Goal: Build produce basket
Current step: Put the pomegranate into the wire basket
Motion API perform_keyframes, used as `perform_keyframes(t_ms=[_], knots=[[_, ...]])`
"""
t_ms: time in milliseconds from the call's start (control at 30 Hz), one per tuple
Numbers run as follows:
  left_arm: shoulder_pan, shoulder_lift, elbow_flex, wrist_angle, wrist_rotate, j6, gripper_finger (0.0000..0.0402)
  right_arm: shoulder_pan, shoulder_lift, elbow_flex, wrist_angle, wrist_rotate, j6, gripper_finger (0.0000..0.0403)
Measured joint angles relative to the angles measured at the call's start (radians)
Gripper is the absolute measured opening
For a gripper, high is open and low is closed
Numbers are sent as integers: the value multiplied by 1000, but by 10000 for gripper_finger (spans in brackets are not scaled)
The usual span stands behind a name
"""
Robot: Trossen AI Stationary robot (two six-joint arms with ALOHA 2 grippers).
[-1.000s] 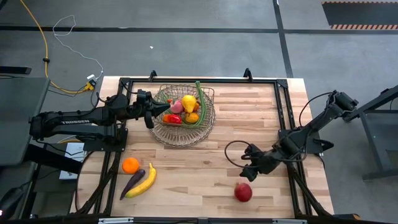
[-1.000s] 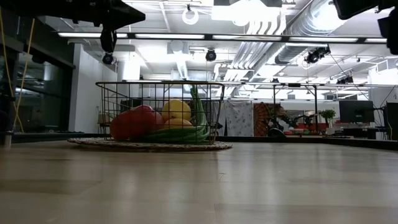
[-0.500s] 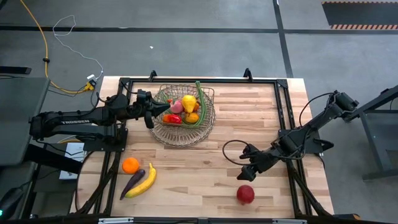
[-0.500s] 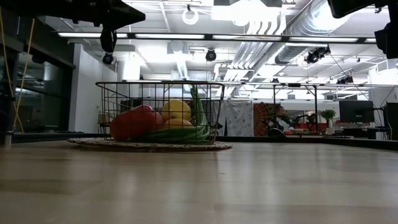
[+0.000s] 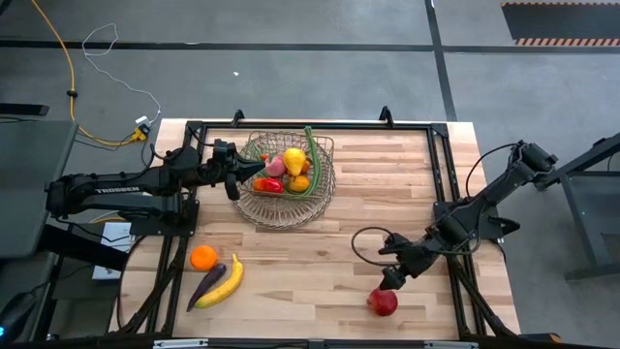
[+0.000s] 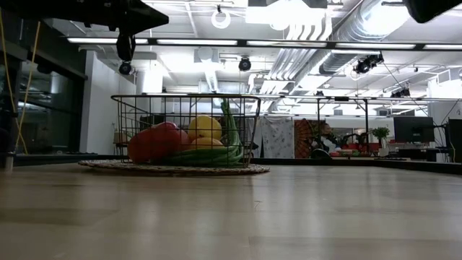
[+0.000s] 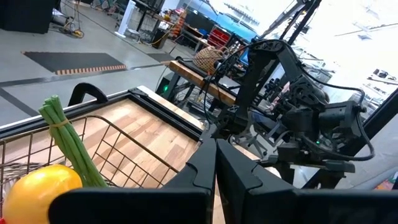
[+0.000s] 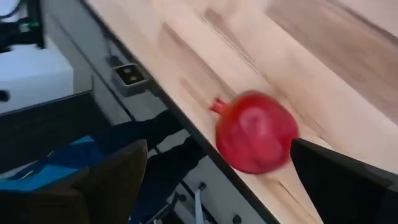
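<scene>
The wire basket (image 5: 287, 184) stands at the table's far middle. It holds a lemon (image 5: 294, 159), red produce (image 5: 268, 184) and green onions (image 5: 312, 160). The low view shows the same basket (image 6: 184, 130). My left gripper (image 5: 250, 173) hangs shut and level above the basket's left rim; its own view shows it (image 7: 216, 168) over the wire. A red round fruit (image 5: 382, 302) lies on the table near the near right edge. My right gripper (image 5: 392, 277) stands open just above it, slanting down. In the wrist view the red fruit (image 8: 255, 140) shows between the two fingers, apart from both.
An orange (image 5: 203, 257), a purple eggplant (image 5: 206, 284) and a banana (image 5: 224, 283) lie together at the near left. The red fruit lies close to the table's near edge (image 8: 186, 124). Bare wood stretches between the basket and the near edge.
My right gripper has swung a little toward the table's near edge, closer to the red fruit, and its wrist has turned. The left arm and the basket have kept still.
</scene>
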Motion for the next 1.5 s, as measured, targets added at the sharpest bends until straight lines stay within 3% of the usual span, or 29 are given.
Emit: perform_keyframes(t_ms=[133, 300, 567, 667, 1000, 1500], knots=[[0, 0, 0, 0, 1, 0, 0, 41, 17, 0, -45, 13, 89, 385], [0, 0, 0, 0, 3, 0, 0, 71, 70, 34, 13, 52, 86, 385], [0, 0, 0, -2, 3, -14, 0, 84, 314, 381, -484, 47, -57, 385], [0, 0, 0, -4, 3, -15, 0, 84, 401, 466, -556, 48, -124, 385], [0, 0, 0, -4, 3, -23, 0, 84, 554, 540, -535, -23, -176, 385], [0, 0, 0, -4, 3, -23, 0, 84, 591, 540, -536, -8, -209, 385]])
